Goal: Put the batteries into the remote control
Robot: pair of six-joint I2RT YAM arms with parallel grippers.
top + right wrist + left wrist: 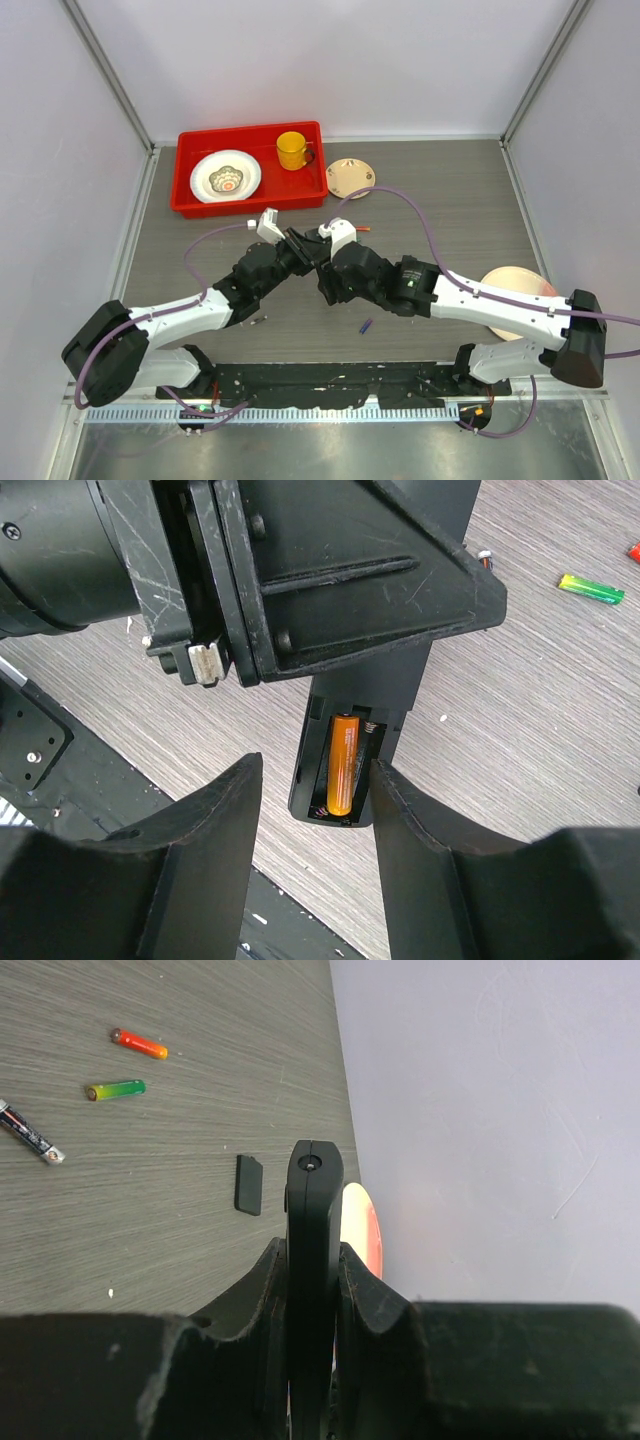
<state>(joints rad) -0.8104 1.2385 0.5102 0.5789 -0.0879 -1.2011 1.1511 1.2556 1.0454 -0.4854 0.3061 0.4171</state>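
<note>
My left gripper point(313, 1255) is shut on the black remote control point(314, 1200) and holds it edge-on above the table. In the right wrist view the remote point(395, 685) shows its open compartment with one orange battery point(342, 763) seated in it. My right gripper point(315, 780) is open and empty, with one finger on each side of the remote's end. Loose on the table lie a red-orange battery point(140, 1043), a green battery point(116, 1089), a dark battery point(30, 1132) and the small black back cover point(249, 1184). The two grippers meet at mid-table point(310, 250).
A purple-blue battery point(366, 326) lies near the front. A red tray point(178, 175) at the back left holds a white plate point(225, 176) and a yellow mug point(292, 150). A tan plate point(350, 177) lies beside it. A pink plate point(510, 285) lies under the right arm.
</note>
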